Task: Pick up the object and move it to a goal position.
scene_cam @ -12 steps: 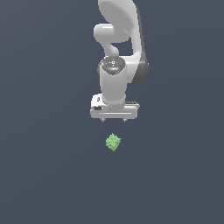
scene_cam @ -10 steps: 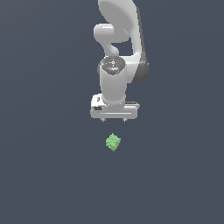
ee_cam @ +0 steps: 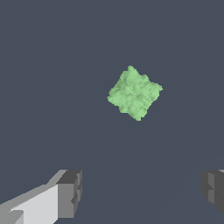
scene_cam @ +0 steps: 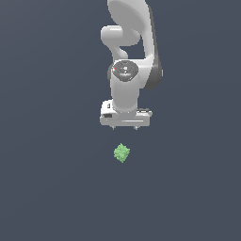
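**Hand spread wide, green lump lying free**

The white arm's hand (scene_cam: 124, 127) points straight down at the dark grey worktop (scene_cam: 47, 179). Its two grey-tipped fingers (ee_cam: 70, 192) stand far apart with nothing between them. The object (scene_cam: 122, 153), a small light-green knobbly lump (ee_cam: 134, 92), sits on the worktop just beyond the fingertips, clear of them and touching neither. It rests cornerwise, like a diamond, and looks much narrower than the gap.
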Robot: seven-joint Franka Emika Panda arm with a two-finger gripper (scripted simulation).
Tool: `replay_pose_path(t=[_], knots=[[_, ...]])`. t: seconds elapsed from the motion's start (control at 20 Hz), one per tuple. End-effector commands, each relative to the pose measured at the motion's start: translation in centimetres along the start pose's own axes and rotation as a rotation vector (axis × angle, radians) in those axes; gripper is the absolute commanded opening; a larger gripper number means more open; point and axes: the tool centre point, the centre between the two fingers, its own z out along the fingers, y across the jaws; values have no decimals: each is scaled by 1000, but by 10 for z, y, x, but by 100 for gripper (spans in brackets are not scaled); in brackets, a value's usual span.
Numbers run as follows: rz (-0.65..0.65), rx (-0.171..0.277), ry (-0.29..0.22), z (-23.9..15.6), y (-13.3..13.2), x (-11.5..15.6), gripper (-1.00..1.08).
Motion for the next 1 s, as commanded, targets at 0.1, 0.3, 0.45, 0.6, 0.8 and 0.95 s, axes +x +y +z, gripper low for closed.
replay_pose_path(t=[0.1,0.3,0.45,0.6,0.8,0.95], knots=[[5,0,0,0,0,0,100],[29,0,1,3,1,3,100],[63,0,4,6,1,8,100],[109,0,8,10,2,14,100],[189,0,14,18,3,24,100],[265,-1,21,25,5,33,100]])
